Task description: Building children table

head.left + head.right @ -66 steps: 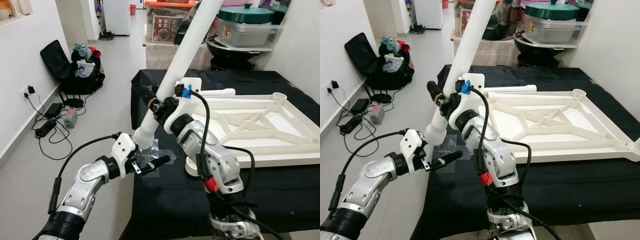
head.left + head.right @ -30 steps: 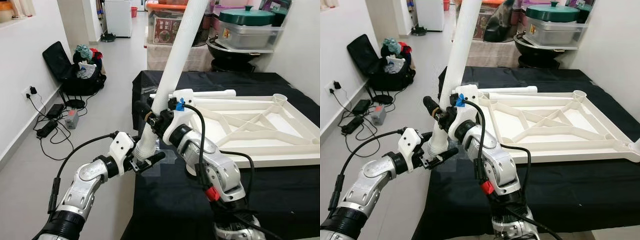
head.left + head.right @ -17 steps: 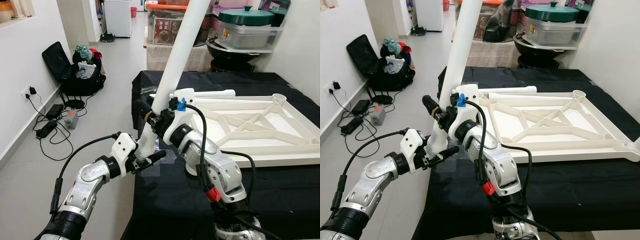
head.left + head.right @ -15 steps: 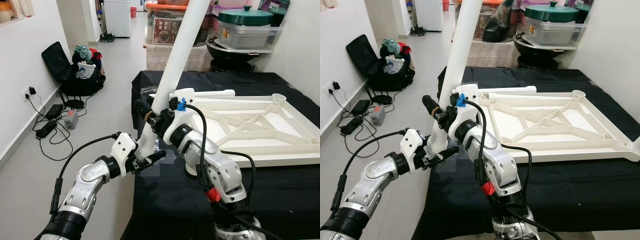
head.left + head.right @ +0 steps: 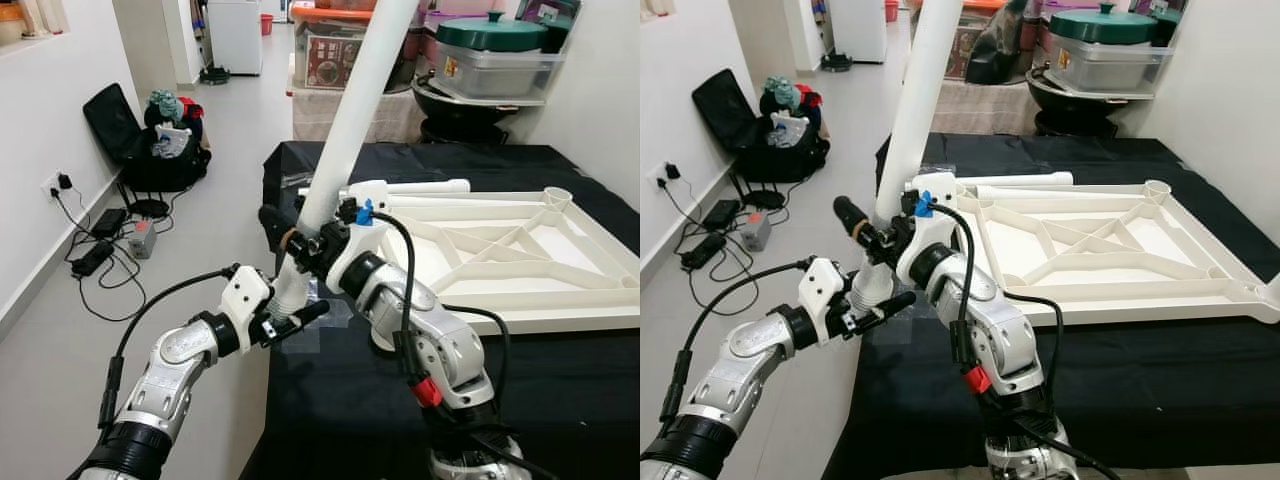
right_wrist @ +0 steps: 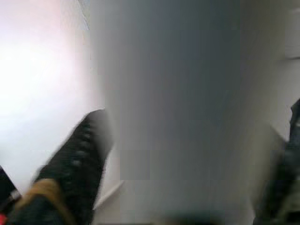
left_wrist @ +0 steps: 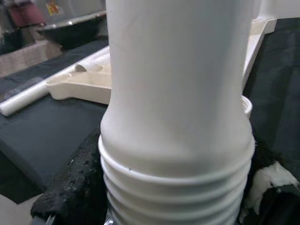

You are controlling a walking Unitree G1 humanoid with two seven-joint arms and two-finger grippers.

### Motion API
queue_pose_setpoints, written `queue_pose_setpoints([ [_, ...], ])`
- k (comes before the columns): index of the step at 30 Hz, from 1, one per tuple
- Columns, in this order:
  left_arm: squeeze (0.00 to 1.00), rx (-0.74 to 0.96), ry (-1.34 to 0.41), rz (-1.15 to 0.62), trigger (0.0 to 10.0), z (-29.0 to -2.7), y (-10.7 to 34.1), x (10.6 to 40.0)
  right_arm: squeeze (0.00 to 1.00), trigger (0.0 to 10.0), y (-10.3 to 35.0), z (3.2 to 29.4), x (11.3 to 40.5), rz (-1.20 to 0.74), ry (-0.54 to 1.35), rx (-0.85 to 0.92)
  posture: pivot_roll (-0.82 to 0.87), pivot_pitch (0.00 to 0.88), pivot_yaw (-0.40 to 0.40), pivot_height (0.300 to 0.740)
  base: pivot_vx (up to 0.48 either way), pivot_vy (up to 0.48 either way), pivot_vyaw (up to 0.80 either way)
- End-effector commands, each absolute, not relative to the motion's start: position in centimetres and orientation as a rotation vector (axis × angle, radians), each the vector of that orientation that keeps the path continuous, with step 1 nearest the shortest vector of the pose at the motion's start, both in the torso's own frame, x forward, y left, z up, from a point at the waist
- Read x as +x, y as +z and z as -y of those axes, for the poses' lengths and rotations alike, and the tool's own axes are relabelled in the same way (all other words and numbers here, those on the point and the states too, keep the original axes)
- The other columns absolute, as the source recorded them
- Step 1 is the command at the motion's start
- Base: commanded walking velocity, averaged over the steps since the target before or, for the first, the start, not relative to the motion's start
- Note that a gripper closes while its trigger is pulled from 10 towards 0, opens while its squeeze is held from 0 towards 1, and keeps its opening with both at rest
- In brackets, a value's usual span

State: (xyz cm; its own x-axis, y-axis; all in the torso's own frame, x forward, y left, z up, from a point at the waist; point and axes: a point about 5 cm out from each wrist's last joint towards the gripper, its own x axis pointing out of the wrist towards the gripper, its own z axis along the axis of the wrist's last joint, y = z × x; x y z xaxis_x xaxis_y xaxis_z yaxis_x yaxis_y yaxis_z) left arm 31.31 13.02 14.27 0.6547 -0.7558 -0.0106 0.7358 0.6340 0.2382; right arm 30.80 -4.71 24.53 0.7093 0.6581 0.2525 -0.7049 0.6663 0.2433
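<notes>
A long white table leg (image 5: 345, 120) stands tilted over the table's left corner, its top leaning away and out of view. My right gripper (image 5: 298, 234) is shut on its lower part, one black finger (image 6: 75, 159) beside the blurred tube. My left gripper (image 5: 293, 309) is shut on the leg's threaded bottom end (image 7: 176, 187), a finger (image 7: 70, 183) pressed on each side. The white tabletop (image 5: 520, 250) lies upside down on the black-covered table (image 5: 330, 400). A second leg (image 5: 425, 186) lies along its far edge.
A clear plastic bag (image 5: 335, 315) lies on the cloth under the leg. On the floor to the left are an open black suitcase (image 5: 130, 130) and cables with adapters (image 5: 100, 240). Boxes and a green-lidded pot (image 5: 495, 35) stand behind the table.
My left gripper closed on the leg's threaded end. My right gripper has shifted a little left with the leg, which now stands steeper.
</notes>
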Motion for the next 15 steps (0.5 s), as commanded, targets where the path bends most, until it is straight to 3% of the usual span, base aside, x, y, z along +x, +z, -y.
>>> queue_pose_setpoints([
  [1, 0.00, 0.221, -0.923, 0.123, 10.0, -12.7, 15.1, 30.8, 1.00, 10.0, 24.2, 5.4, 31.0, 0.163, 0.773, 0.380, 0.06, 0.000, -0.067, 0.740, 0.000, 0.000, 0.00],
  [9, 0.00, 0.207, -1.043, 0.138, 10.0, -12.2, 16.0, 29.5, 1.00, 10.0, 24.4, 5.8, 30.9, 0.203, 0.838, 0.395, 0.07, 0.000, -0.072, 0.740, 0.000, 0.000, 0.00],
  [11, 0.00, 0.244, -1.185, 0.118, 10.0, -11.9, 16.3, 28.0, 1.00, 10.0, 24.3, 6.0, 30.1, 0.220, 0.962, 0.382, 0.07, 0.000, -0.069, 0.740, 0.000, 0.000, 0.00],
  [12, 0.00, 0.263, -1.234, 0.106, 10.0, -12.0, 16.3, 27.5, 0.45, 10.0, 24.2, 6.1, 29.6, 0.219, 1.025, 0.371, 0.07, 0.000, -0.069, 0.740, 0.000, 0.000, 0.00],
  [13, 0.00, 0.263, -1.234, 0.106, 10.0, -12.0, 16.3, 27.5, 0.45, 10.0, 24.2, 6.1, 29.6, 0.219, 1.025, 0.371, 0.07, 0.000, -0.069, 0.740, 0.000, 0.000, 0.00],
  [14, 0.00, 0.271, -1.264, 0.100, 10.0, -12.0, 16.4, 27.3, 0.00, 10.0, 24.0, 6.2, 29.2, 0.215, 1.071, 0.362, 0.08, 0.000, -0.071, 0.740, 0.000, 0.000, 0.00],
  [15, 0.00, 0.276, -1.286, 0.095, 10.0, -12.0, 16.5, 27.1, 0.00, 10.0, 23.8, 6.3, 28.8, 0.211, 1.105, 0.357, 0.08, 0.000, -0.071, 0.740, 0.000, 0.000, 0.00],
])
